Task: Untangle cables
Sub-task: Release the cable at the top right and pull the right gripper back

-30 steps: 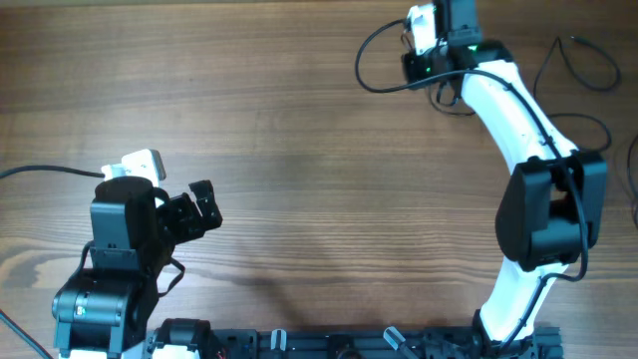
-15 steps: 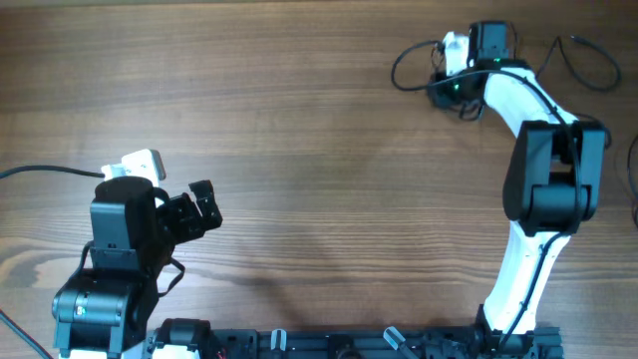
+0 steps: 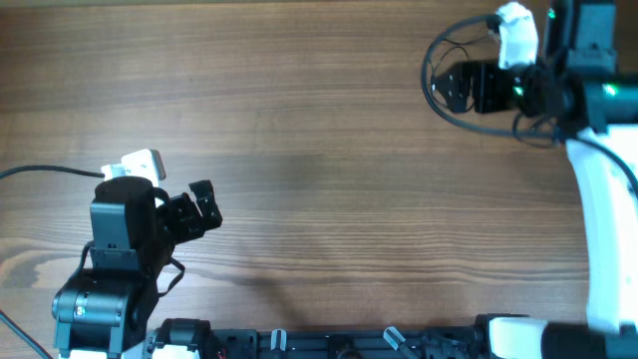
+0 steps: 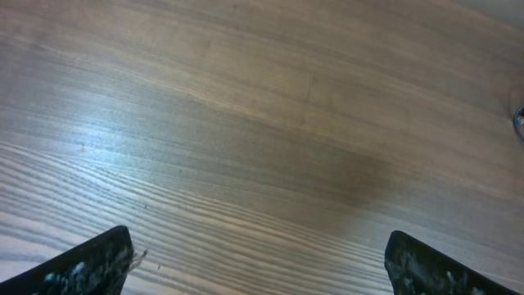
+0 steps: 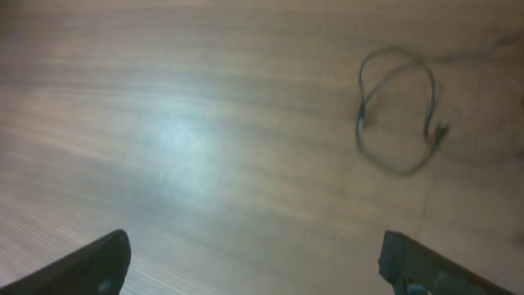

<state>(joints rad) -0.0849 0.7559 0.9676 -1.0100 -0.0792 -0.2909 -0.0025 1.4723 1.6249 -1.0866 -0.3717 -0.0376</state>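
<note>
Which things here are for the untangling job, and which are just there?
For the job:
thin looped cable
left gripper, open
right gripper, open

Just there:
wooden table
right arm's own wire
left arm's own wire

The thin black looped cable (image 5: 360, 111) is blurred in the right wrist view. Overhead, the edge crops the white right arm (image 3: 603, 229).
</note>
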